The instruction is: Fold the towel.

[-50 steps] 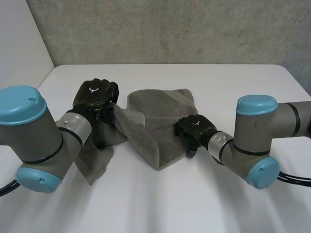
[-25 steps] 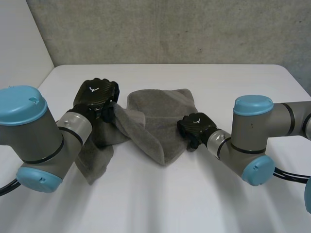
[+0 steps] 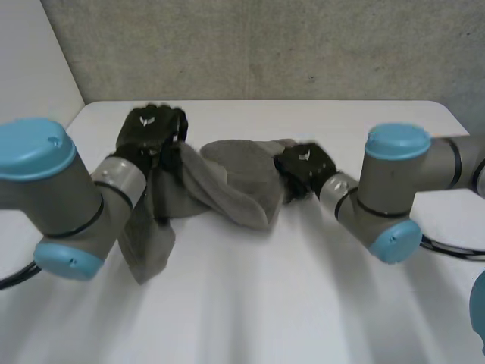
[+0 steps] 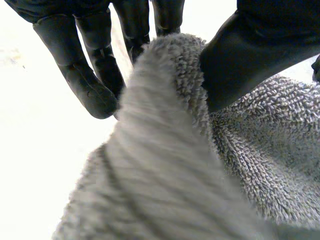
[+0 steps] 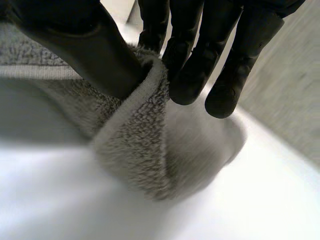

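Found towel [image 3: 231, 189] bunched on table [image 3: 303, 288] between the arms, partly lifted. Noted left hand [image 3: 151, 130] pinching its left edge between thumb and fingers, a flap hanging below. Noted right hand [image 3: 305, 165] clamped likewise on a fold at its right edge.

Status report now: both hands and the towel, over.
Left hand pinches towel near one end, raised. Right hand pinches the opposite edge. Towel sags between them onto the table.
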`<state>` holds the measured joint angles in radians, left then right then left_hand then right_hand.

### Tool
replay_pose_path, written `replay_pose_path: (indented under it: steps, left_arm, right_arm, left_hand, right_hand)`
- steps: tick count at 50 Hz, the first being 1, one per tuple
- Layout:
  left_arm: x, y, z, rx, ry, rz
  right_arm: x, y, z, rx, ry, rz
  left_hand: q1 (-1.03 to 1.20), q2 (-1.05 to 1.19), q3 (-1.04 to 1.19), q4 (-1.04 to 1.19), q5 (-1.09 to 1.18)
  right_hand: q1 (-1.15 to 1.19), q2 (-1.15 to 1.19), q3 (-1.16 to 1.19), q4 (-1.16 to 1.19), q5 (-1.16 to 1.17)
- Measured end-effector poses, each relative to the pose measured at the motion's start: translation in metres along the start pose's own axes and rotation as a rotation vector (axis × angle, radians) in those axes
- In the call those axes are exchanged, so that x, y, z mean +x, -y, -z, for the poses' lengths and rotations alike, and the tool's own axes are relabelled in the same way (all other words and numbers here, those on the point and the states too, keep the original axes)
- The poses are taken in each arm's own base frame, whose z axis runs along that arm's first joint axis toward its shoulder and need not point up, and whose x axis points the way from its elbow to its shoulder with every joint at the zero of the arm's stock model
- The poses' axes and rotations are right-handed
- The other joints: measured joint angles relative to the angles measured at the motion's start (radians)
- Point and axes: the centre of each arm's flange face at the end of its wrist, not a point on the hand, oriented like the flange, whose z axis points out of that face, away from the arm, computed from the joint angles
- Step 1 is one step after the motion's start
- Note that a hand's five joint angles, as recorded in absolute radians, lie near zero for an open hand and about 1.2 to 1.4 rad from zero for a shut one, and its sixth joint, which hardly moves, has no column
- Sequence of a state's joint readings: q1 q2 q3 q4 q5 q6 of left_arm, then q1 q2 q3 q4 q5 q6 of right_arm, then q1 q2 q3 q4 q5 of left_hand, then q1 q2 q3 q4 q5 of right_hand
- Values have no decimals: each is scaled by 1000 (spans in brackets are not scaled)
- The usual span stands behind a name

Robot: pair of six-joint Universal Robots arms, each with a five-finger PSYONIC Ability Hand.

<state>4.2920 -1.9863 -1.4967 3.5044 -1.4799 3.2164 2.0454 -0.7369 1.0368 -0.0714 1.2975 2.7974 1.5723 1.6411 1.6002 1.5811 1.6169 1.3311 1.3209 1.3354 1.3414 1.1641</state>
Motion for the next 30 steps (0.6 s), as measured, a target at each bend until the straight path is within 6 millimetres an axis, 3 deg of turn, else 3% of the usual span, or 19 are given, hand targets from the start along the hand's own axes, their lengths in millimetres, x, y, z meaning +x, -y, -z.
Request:
replay_pose_path:
  steps: [5, 7, 8, 12, 16, 19, 21, 25, 30]
  left_arm:
    - [-5, 28, -24, 112, 7, 67]
    - [-8, 45, -35, 185, 9, 99]
    - [-10, 61, -41, 251, 11, 120]
    - [-21, 111, -53, 486, 24, 184]
    - [-32, 151, -50, 681, 63, 227]
    - [-38, 161, -44, 736, 97, 246]
    - [-42, 155, -43, 720, 119, 252]
    - [-52, 121, -40, 602, 169, 257]
    - [-59, 58, -29, 355, 218, 259]
  right_arm:
    - [23, 44, -12, 157, -80, 43]
    - [33, 66, -14, 247, -131, 69]
    - [43, 87, -14, 333, -179, 94]
    - [67, 154, 1, 624, -329, 168]
    - [75, 195, 24, 801, -396, 214]
    - [69, 199, 32, 811, -366, 229]
    - [62, 193, 33, 771, -316, 236]
    - [46, 170, 32, 643, -187, 245]
    - [23, 128, 35, 411, -8, 260]
  left_hand:
    - [0, 0, 0, 0, 0]
    - [0, 0, -1, 0, 0]
    - [0, 0, -1, 0, 0]
    - [0, -3, -4, 0, 0]
    - [0, -3, -5, 0, 0]
    - [0, -3, -5, 0, 0]
    - [0, -3, -5, 0, 0]
    - [0, -3, -5, 0, 0]
    - [0, -3, -6, 0, 0]
  right_hand:
    - [1, 0, 0, 0, 0]
    - [2, 0, 1, 0, 0]
    - [4, 0, 1, 0, 0]
    - [4, 0, 5, 0, 0]
    - [4, 0, 5, 0, 0]
    - [4, 0, 6, 0, 0]
    - [4, 0, 6, 0, 0]
    - [4, 0, 9, 0, 0]
    - [4, 0, 9, 0, 0]
